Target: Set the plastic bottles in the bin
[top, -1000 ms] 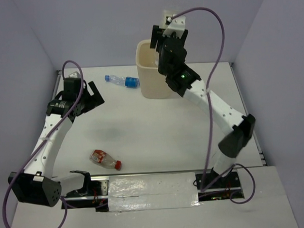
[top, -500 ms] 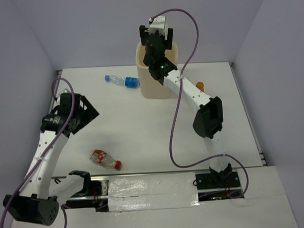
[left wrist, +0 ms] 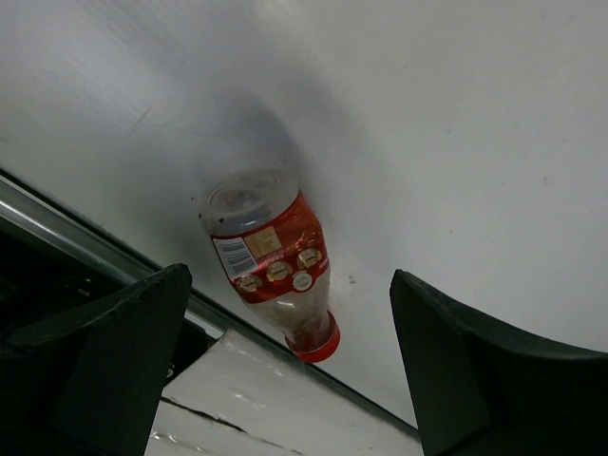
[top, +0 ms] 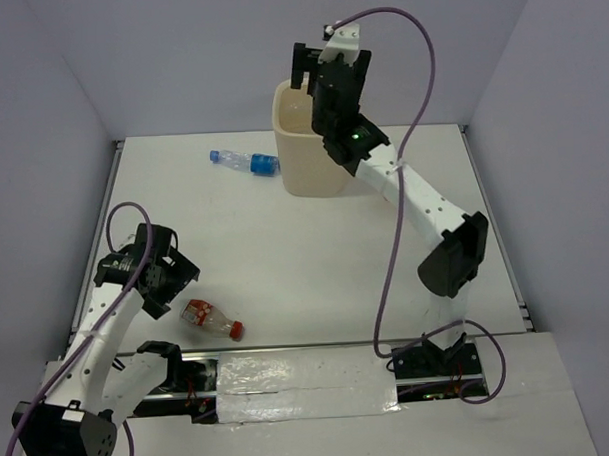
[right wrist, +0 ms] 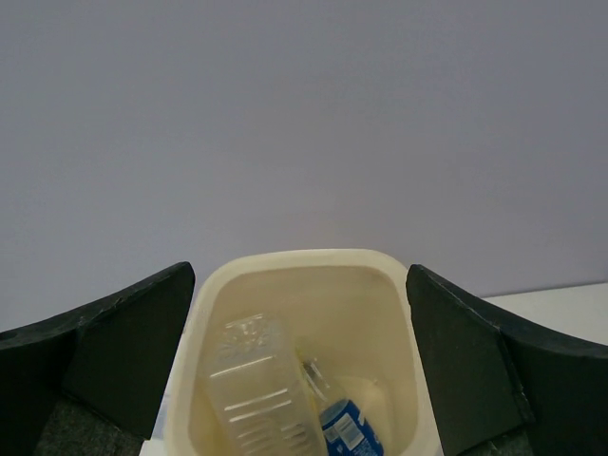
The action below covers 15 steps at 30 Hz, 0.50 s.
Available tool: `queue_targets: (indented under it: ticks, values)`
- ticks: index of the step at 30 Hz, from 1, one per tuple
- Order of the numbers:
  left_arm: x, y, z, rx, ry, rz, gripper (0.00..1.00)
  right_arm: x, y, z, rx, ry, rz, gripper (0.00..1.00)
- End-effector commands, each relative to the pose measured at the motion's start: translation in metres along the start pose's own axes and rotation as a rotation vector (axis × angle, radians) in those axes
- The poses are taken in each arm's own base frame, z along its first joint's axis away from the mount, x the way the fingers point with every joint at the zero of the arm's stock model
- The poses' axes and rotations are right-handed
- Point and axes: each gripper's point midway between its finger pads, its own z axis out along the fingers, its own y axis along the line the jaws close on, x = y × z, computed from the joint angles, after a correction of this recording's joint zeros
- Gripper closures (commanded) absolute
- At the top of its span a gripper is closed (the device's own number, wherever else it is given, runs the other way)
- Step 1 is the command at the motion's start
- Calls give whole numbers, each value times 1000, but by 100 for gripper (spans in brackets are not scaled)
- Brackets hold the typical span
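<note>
Cream bin [top: 301,173], red-capped bottle [top: 212,318] clear with red label and small gold dots, blue-capped bottle [top: 242,161] clear with blue label, ribbed bottle [right wrist: 255,394] clear, white table [top: 316,258], pale violet walls [top: 179,62], white arms [top: 414,199] with black joints, purple cables [top: 433,58]

The bin [right wrist: 294,258] runs off the right wrist view's lower edge, cutting short the clear bottle [right wrist: 249,385] and blue-labelled bottle [right wrist: 347,429] inside; from above, the right gripper [top: 321,77] overlaps its mouth

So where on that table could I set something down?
The middle of the table is bare, bordered by the bin, the red-capped bottle and the right arm. The far-left corner, left of the blue-capped bottle, is free too. Crowded: near-left, where the left gripper hovers by the red-capped bottle.
</note>
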Motion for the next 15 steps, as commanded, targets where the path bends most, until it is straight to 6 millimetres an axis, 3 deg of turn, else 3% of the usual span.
queue_targets:
  ticks: [1, 3, 4, 10, 15]
  values:
    - [19, 1, 2, -1, 91, -55, 1, -56, -8, -37, -76, -51, 115, 0]
    - [28, 3, 4, -2, 129, -57, 1, -50, -8, -45, -97, -27, 106, 0]
    - [30, 4, 4, -2, 139, -60, 1, -58, -11, -51, -105, -36, 120, 0]
    - [53, 10, 8, -2, 237, -55, 1, -41, -17, -67, -130, 26, 85, 0]
    - [59, 11, 14, -23, 267, -54, 1, -36, -24, -78, -141, 50, 98, 0]
